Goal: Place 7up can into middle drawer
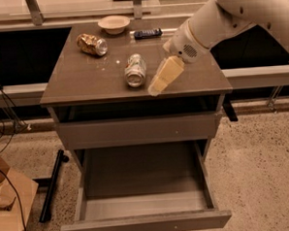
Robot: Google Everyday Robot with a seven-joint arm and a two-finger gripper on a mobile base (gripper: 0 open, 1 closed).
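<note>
Cabinet top (79,79): 7up can (135,70) lies on its side near ctr, silver end toward camera. Gripper (155,89) is just right of the can, angled down-left, tip well above the top surface. Gold-brown can (92,44) lies rear left. Bowl (113,24) and dark flat item (148,33) sit at rear edge. Middle drawer (145,223) is pulled out below; upper drawer front (135,131) is flush w/ cabinet.

On the flat brown cabinet top (84,77), a crumpled gold-brown metal can (92,44) lies at back left. A shallow cream round bowl (113,24) sits at mid-back, with a small dark flat device (148,33) beside it. The cream gripper (155,87) hangs over the front of the cabinet top, right of centre.
</note>
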